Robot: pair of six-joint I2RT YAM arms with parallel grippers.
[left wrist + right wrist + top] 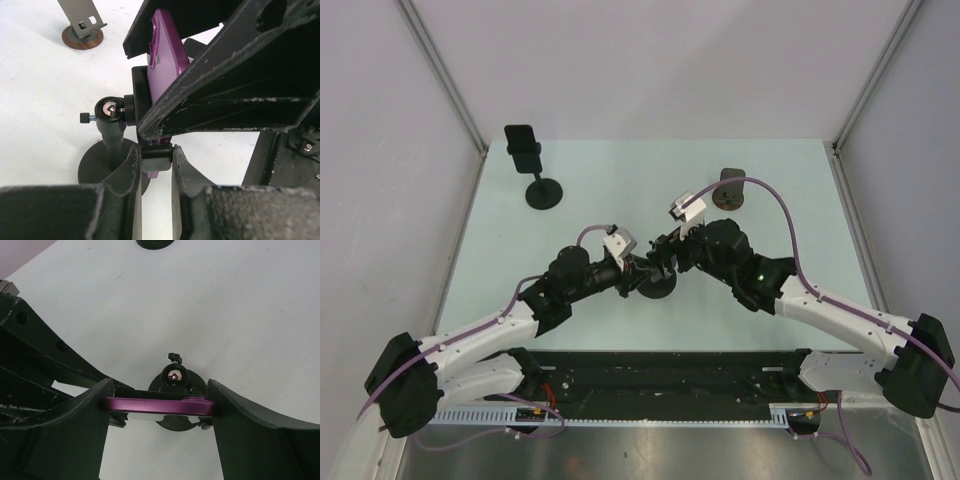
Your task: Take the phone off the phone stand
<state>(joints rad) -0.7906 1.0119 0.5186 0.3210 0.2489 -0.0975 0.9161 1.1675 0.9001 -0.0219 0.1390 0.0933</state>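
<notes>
The phone (160, 405) is glossy purple; its phone stand (114, 142) is plain black, like the second stand (532, 170) at the far-left corner of the pale mint desk (620, 180). A third stand (82, 36) has a brown base and a grey bracket.

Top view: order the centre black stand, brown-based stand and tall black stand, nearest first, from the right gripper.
1. Black round-base stand, at the right gripper.
2. Grey stand on brown round base, back right.
3. Tall black stand, back left.
</notes>
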